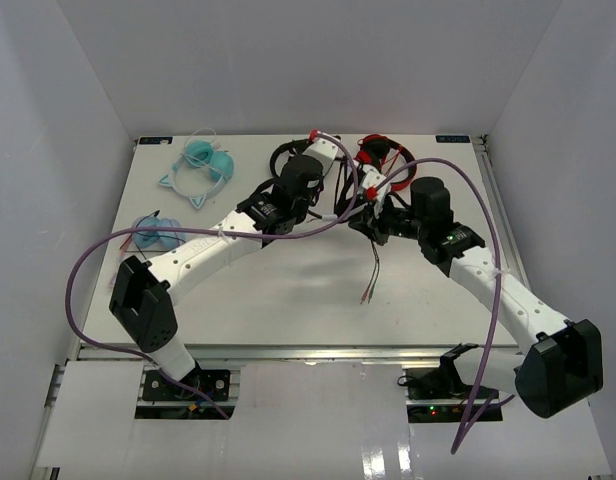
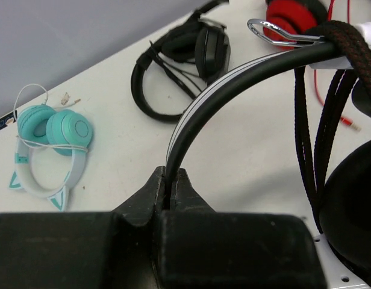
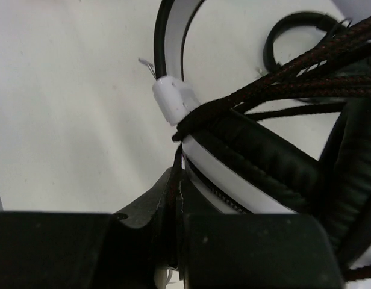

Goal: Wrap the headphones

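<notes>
The white-and-black headphones (image 1: 350,192) are held above the table between both grippers. My left gripper (image 2: 171,188) is shut on the black-and-white headband (image 2: 233,72); it also shows in the top view (image 1: 323,178). My right gripper (image 3: 176,188) is shut on the braided black cable (image 3: 282,78), right beside the white earcup with its black pad (image 3: 258,168) and the white slider (image 3: 173,99). Several turns of cable (image 2: 318,138) hang over the headband end. The loose cable end with its plugs (image 1: 371,278) hangs in the air below my right gripper.
All-black headphones (image 1: 286,155) and red headphones (image 1: 380,152) lie at the back of the table. Teal cat-ear headphones (image 1: 203,162) lie back left, and a blue pair (image 1: 153,235) sits at the left edge. White walls enclose the table.
</notes>
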